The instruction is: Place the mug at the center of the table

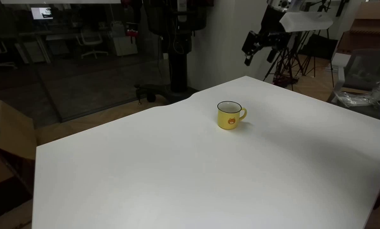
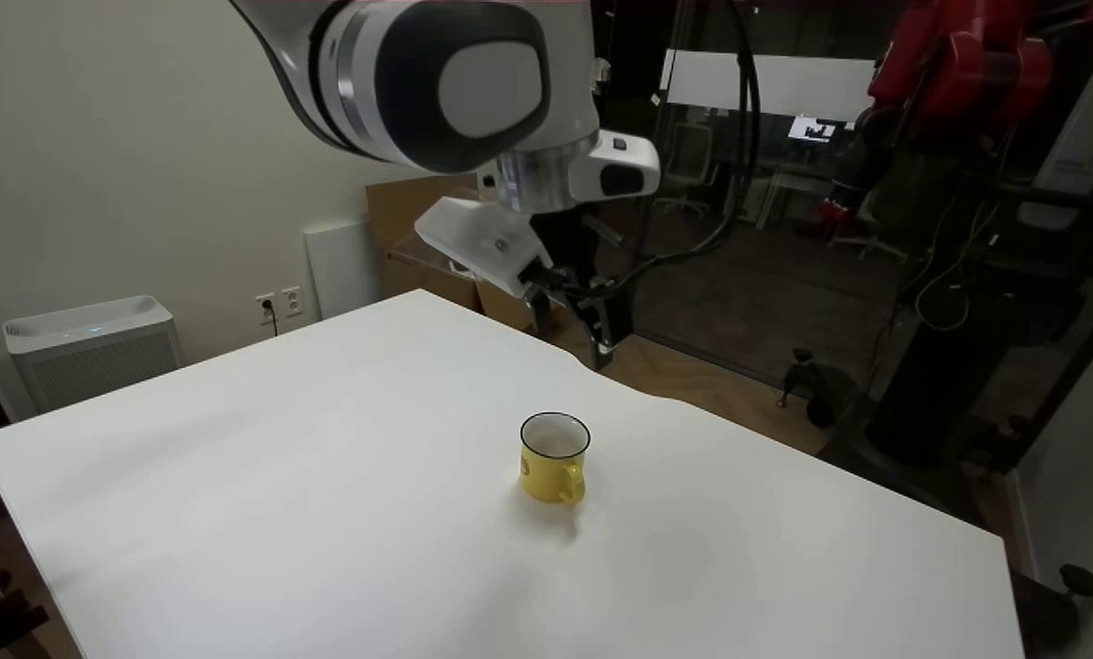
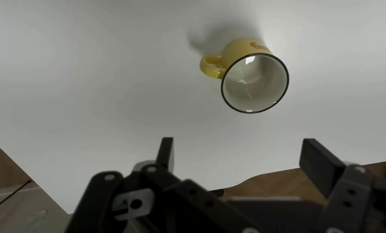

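Note:
The yellow mug stands upright on the white table, nearer its wavy edge than its middle. It has a dark rim line, a light interior, a small orange animal face and one loop handle. The mug shows in both exterior views point(image 1: 227, 118) point(image 2: 546, 471) and in the wrist view point(image 3: 254, 84). The table fills much of each view point(image 1: 164, 171) point(image 2: 281, 513) point(image 3: 99, 81). My gripper point(image 1: 260, 59) point(image 2: 570, 335) is raised above table height, apart from the mug. In the wrist view the gripper's fingers point(image 3: 238, 150) are wide apart with nothing between them, and the mug lies beyond the fingertips.
The table's wavy edge point(image 3: 251, 177) shows below the mug in the wrist view. A dark stand with a wheeled base point(image 1: 179, 73) is beyond that edge. Cardboard boxes point(image 1: 15, 130) stand beside the table. A white appliance point(image 2: 93, 348) stands by the wall.

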{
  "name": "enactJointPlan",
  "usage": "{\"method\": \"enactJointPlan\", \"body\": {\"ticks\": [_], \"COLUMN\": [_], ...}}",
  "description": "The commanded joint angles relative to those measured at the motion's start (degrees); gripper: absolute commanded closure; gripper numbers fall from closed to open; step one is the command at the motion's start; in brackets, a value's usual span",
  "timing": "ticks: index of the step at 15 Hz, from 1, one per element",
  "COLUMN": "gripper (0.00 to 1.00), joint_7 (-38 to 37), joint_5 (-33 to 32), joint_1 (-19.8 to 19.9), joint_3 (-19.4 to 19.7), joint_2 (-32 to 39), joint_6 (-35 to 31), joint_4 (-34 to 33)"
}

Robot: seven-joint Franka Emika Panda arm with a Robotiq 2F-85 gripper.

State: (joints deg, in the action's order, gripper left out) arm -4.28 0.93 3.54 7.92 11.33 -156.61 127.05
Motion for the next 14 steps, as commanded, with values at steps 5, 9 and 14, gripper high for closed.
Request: {"method": "enactJointPlan", "body": {"ticks": [5,9,14], "gripper": [0.0,0.0,0.0], "joint_7": [5.12,11.41,11.11], "joint_5": [-1.3,-3.93,-5.52], "joint_1": [0.89,0.06,-0.07], "joint_3": [-2.04,-3.73,-4.15], "joint_2": [4.28,9.94,10.8], "joint_6": [8.82,18.84,19.36], "joint_4": [-5.53,-11.81,-11.61]}}
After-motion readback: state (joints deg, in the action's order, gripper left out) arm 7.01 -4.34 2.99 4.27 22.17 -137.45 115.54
